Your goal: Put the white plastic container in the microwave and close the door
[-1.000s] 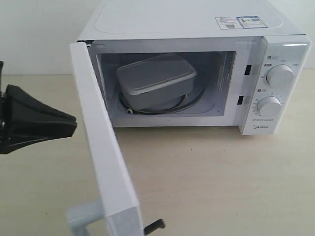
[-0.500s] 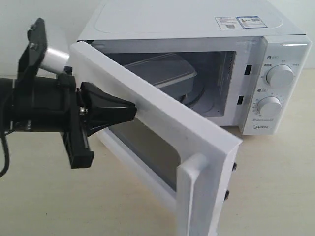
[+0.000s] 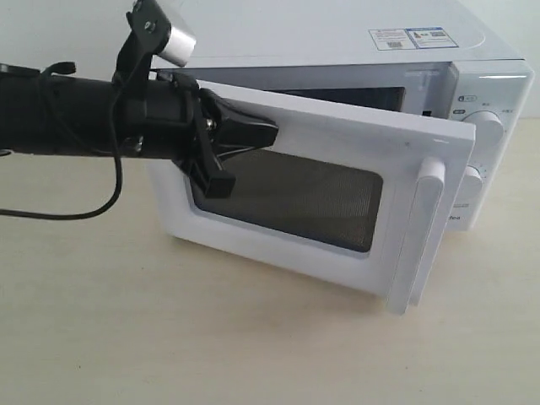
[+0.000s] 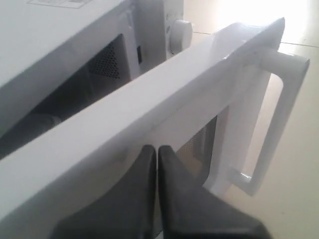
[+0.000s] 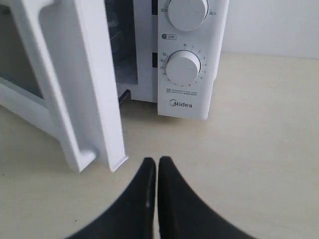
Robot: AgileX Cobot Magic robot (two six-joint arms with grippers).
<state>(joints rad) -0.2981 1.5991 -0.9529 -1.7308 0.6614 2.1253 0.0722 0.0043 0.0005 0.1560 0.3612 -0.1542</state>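
Note:
The white Midea microwave stands at the back of the table. Its door is swung most of the way in, leaving a wide gap at the handle side. My left gripper is shut and its tips press on the door's outer face near the upper edge, above the mesh window. The left wrist view shows the same tips against the door. The white plastic container is hidden behind the door. My right gripper is shut and empty, low over the table in front of the dial panel.
A black cable hangs in a loop below the left arm. The door's free edge and handle stand close to the right gripper. The left arm's camera mount sticks up near the microwave's top corner.
The left gripper has swept right, pushing the door from wide open to partly closed. The container, visible inside earlier, is now covered by the door.

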